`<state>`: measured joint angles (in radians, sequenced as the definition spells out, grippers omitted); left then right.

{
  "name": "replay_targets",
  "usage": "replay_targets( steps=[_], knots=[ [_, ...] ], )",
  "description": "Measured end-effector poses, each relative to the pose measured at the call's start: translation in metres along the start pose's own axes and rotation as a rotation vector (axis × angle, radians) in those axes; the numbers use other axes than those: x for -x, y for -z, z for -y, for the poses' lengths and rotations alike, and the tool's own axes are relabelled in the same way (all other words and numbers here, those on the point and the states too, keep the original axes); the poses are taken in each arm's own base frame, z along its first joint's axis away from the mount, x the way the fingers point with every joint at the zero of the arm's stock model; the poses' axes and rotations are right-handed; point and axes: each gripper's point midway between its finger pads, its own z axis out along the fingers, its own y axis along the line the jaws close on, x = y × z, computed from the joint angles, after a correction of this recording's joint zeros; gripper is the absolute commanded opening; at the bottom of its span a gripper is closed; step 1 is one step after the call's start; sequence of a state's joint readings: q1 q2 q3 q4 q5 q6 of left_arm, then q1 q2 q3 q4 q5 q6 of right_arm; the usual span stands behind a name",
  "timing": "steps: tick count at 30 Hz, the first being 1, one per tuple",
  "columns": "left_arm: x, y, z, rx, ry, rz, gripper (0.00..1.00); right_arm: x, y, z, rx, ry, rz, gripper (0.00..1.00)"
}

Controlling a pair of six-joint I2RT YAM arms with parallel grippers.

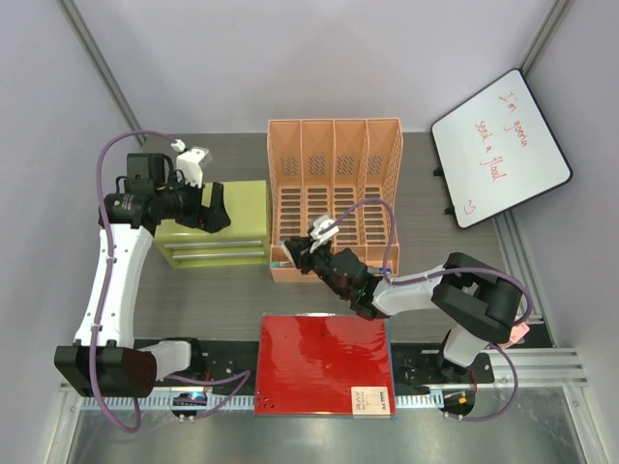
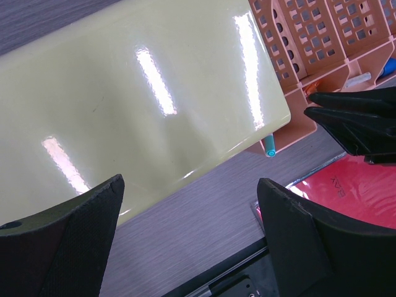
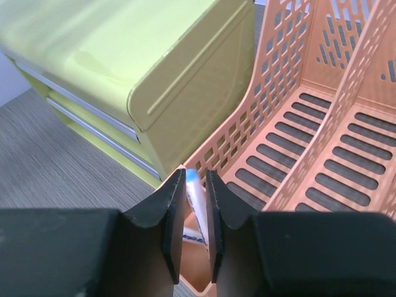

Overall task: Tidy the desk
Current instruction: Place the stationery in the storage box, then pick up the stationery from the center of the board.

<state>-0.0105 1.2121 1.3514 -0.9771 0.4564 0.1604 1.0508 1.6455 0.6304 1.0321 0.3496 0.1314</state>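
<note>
The desk (image 1: 222,300) is a dark grey wood-grain top with a black strip and metal rail at the near edge. My right gripper (image 1: 290,253) is at the front tray of the orange mesh rack (image 1: 334,145). In the right wrist view its jaws (image 3: 195,176) are nearly closed on a white marker with a blue cap (image 3: 193,192), tilted over the tray. My left gripper (image 1: 215,208) hovers over the middle of the lime-green drawer cabinet (image 1: 247,198). In the left wrist view it (image 2: 190,182) is open and empty above the cabinet top (image 2: 124,93) and the desk (image 2: 204,223).
A red folder (image 1: 324,362) lies at the near edge between the arm bases. A small whiteboard (image 1: 498,145) with red writing leans at the back right. A teal-tipped pen (image 2: 270,150) pokes out of the rack's front tray beside the cabinet.
</note>
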Motion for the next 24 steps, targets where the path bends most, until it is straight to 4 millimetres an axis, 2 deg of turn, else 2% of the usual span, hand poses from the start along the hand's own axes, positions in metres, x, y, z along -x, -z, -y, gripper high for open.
replay_targets(
  steps=[3, 4, 6, 8, 13, 15, 17, 18, 20, 24],
  knots=[
    [0.0, 0.0, 0.0, 0.0, 0.0, 0.0, 0.89, -0.005, 0.002, 0.003, -0.011, 0.008, -0.011, 0.58],
    [0.0, 0.0, 0.0, 0.0, 0.0, 0.0, 0.89, -0.006, 0.002, 0.005, -0.016, 0.014, -0.017, 0.61],
    [0.0, 0.0, 0.0, 0.0, 0.0, 0.0, 0.89, -0.007, 0.004, 0.006, -0.023, 0.026, -0.031, 0.61],
    [0.0, 0.001, 0.0, 0.001, -0.001, 0.001, 0.89, -0.003, 0.01, 0.01, -0.032, 0.036, -0.045, 0.55],
    [0.001, 0.003, 0.001, 0.004, -0.01, 0.009, 0.89, 0.037, 0.037, 0.017, -0.072, 0.054, -0.135, 0.5],
    [0.001, 0.004, 0.001, 0.004, -0.01, 0.011, 0.89, 0.056, 0.042, 0.015, -0.093, 0.051, -0.221, 0.49],
    [0.0, 0.004, 0.002, 0.003, -0.01, 0.012, 0.89, 0.066, 0.049, 0.013, -0.114, 0.033, -0.31, 0.48],
    [0.0, 0.004, 0.002, 0.002, -0.009, 0.01, 0.89, 0.065, 0.056, 0.014, -0.128, 0.025, -0.369, 0.47],
    [-0.002, 0.003, 0.002, 0.001, -0.007, 0.007, 0.89, 0.049, 0.078, 0.019, -0.164, 0.014, -0.51, 0.47],
    [-0.002, 0.003, 0.002, 0.0, -0.006, 0.006, 0.89, -0.009, 0.141, 0.042, -0.265, 0.039, -0.829, 0.48]
  ],
)
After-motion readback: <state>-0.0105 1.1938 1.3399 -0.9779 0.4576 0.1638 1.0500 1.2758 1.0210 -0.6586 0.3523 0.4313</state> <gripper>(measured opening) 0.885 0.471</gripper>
